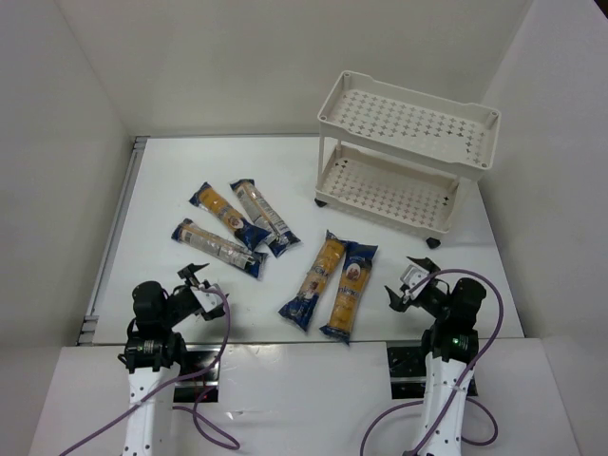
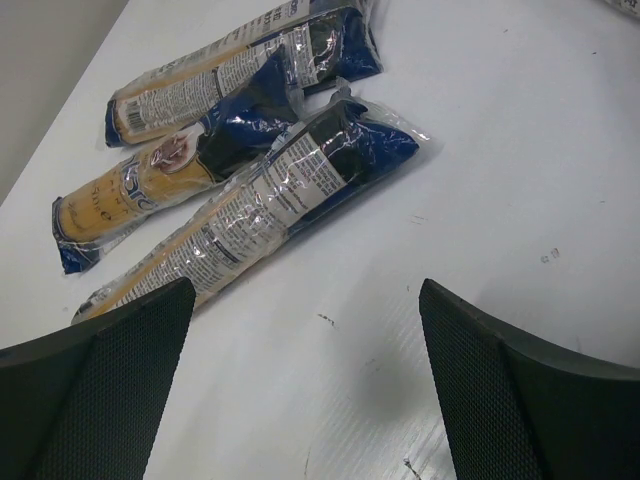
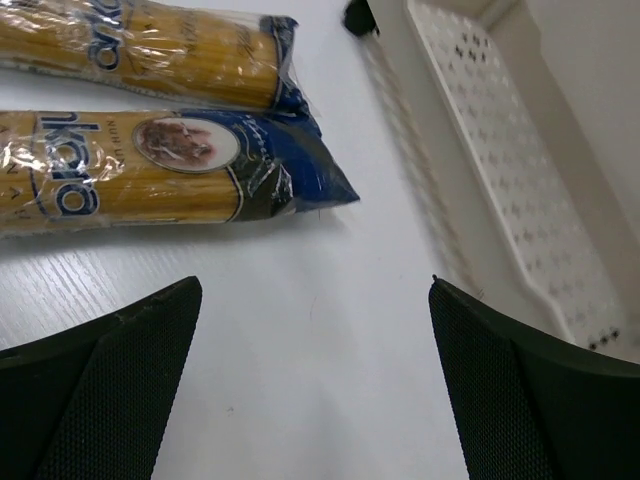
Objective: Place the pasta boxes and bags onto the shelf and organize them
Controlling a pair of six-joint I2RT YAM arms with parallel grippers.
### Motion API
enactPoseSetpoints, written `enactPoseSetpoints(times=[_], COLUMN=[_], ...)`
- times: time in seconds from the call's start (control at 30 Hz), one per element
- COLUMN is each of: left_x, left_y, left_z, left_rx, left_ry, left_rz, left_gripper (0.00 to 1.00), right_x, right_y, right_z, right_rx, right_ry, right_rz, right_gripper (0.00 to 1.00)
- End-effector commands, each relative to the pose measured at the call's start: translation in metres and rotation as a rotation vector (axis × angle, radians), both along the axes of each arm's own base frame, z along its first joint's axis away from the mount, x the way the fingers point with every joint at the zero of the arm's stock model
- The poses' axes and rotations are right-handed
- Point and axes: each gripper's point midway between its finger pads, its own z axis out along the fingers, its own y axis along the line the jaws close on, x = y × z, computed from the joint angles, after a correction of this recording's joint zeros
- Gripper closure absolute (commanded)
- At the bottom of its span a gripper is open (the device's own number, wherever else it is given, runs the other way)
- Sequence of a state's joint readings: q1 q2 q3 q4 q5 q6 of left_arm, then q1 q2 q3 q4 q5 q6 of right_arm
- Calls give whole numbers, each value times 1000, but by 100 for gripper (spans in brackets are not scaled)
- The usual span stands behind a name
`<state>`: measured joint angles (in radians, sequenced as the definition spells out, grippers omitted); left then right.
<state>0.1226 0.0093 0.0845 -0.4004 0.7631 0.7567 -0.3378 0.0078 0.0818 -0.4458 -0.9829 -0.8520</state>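
l pincer [image 1: 196,277], r pincer [image 1: 404,280] both spread wide; 5 pasta packs [image 1: 347,285] on table [image 1: 171,180], shelf [image 1: 475,152] beyond.

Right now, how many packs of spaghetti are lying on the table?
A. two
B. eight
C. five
C: the top view shows five pasta packs lying flat on the white table, three on the left and two nearer the middle, and none on the cart.
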Motion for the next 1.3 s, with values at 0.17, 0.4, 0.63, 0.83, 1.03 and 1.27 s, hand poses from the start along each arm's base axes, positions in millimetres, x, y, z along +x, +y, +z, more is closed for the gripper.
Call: enactPoseSetpoints(times=[0.17, 0.4, 0.63, 0.83, 1.03, 1.27], left_x=[-8, 8, 8, 34, 72, 90], left_y=[-20, -6, 73, 127, 142, 136], left_z=[11, 58, 227, 233, 200, 142], left_rx=[-17, 527, 249, 14, -93, -168], left_ry=[-75, -593, -695, -289, 62, 294], left_rz=[-143, -265, 416, 778, 943, 989], left_gripper=[0, 0, 0, 0, 0, 0], right_x=[-7, -37, -76, -42, -1, -16], right_y=[23, 27, 25, 7, -35, -59], right_z=[51, 201, 266, 264, 253, 190], right_rx=[-372, -125, -101, -85, -138, -391], right_ry=[-478, -523, -517, -349, -144, 103], right_rz=[290, 102, -35, -77, -231, -205], right_gripper=[1, 1, 1, 1, 1, 1])
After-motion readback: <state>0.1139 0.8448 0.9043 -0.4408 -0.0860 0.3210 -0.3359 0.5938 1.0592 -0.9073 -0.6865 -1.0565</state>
